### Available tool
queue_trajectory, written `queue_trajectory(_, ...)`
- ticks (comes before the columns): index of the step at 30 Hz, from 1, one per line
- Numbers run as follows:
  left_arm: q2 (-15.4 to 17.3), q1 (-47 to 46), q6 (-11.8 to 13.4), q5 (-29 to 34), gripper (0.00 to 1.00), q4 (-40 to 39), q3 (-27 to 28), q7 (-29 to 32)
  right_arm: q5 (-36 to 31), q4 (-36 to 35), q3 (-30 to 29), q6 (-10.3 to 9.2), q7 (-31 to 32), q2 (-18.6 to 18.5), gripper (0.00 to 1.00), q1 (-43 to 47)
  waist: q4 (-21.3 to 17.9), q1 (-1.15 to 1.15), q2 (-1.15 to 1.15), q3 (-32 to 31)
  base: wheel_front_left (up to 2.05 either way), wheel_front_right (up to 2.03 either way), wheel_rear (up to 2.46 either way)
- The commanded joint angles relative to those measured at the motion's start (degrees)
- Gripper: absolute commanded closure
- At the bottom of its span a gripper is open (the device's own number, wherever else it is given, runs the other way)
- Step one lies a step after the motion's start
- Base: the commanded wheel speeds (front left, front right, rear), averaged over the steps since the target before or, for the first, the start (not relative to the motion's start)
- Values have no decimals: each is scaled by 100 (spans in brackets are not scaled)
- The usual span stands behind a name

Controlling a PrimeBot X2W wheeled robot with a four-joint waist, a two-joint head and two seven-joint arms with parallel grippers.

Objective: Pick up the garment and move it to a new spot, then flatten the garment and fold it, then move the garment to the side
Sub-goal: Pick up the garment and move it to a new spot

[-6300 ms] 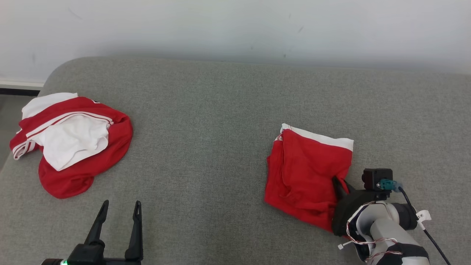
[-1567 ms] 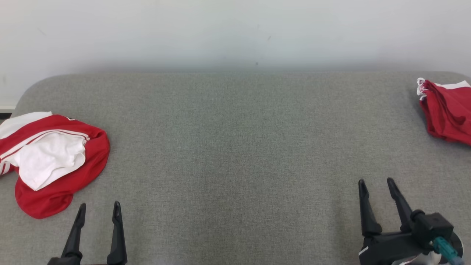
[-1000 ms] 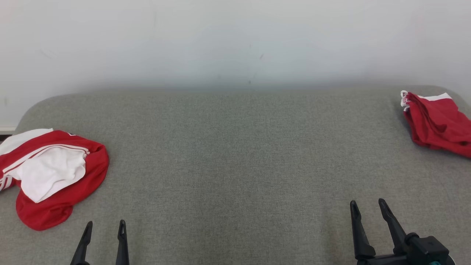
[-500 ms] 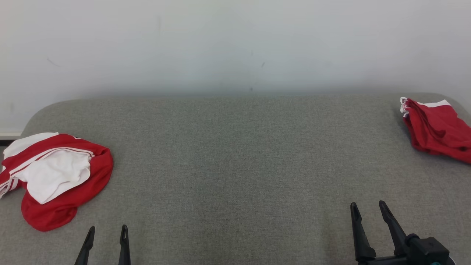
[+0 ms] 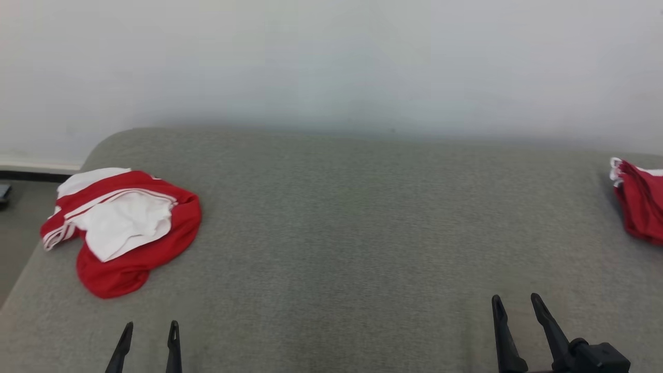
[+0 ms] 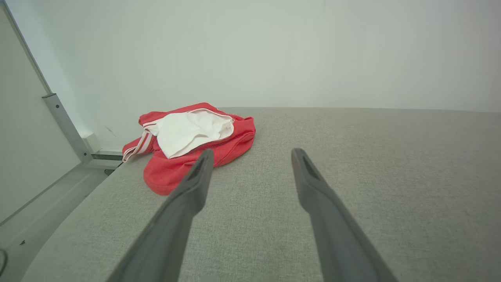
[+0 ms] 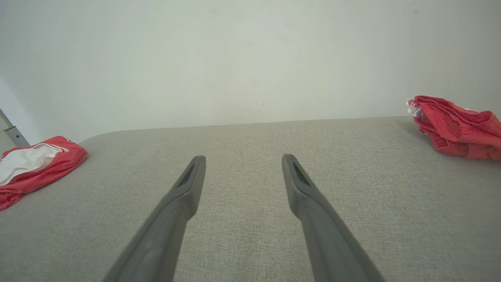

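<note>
A crumpled red and white garment (image 5: pixel 176 233) lies near the left end of the grey cushioned surface (image 5: pixel 352 233); the left wrist view has this garment (image 6: pixel 188 133) ahead and left of my fingers. A folded red garment (image 5: pixel 639 207) with a white edge lies at the far right, partly cut off by the frame. My left gripper (image 5: pixel 150 324) stands open and empty at the lower left, short of the crumpled garment. My right gripper (image 5: pixel 514 297) is open and empty at the lower right, well away from the folded garment (image 7: pixel 454 125).
A pale wall (image 5: pixel 331 62) runs behind the surface. The surface's rounded left end drops to the floor (image 5: pixel 15 217), and a metal frame post (image 6: pixel 62 121) stands beside it. Bare grey fabric stretches between the two garments.
The head camera has turned left, so the whole picture has shifted right. The crumpled garment lies as before; the folded one now lies farther right. My right gripper, earlier at the folded garment, has let it go and drawn back.
</note>
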Motion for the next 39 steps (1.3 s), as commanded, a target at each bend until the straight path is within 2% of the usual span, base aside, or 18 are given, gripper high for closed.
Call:
queue_trajectory(1, 47, -62, -3, -37, 0, 32, 20, -20, 59, 36, 23, -15, -43, 9, 0, 56, 421, 0, 0, 1, 0, 0, 0)
queue_trajectory(7, 91, -60, 32, -83, 0, 84, 45, -20, 112, 120, 34, -15, -111, 8, 0, 14, 1047, 0, 0, 68, 0, 0, 0)
queue_trajectory(21, 118, -92, 93, -212, 0, 131, 116, -20, 59, 230, 131, -15, -150, 7, 0, -145, 2054, 0, 0, 204, 0, 0, 0)
queue_trajectory(28, 81, -32, 158, -257, 0, 81, 181, -20, 10, 239, 160, -15, -114, 7, 0, -168, 2289, 0, 0, 234, 0, 0, 0)
queue_trajectory(39, 37, 77, 272, -284, 0, -44, 227, -20, -59, 183, 195, -15, -36, 7, 0, -226, 2313, 0, 0, 289, 0, 0, 0)
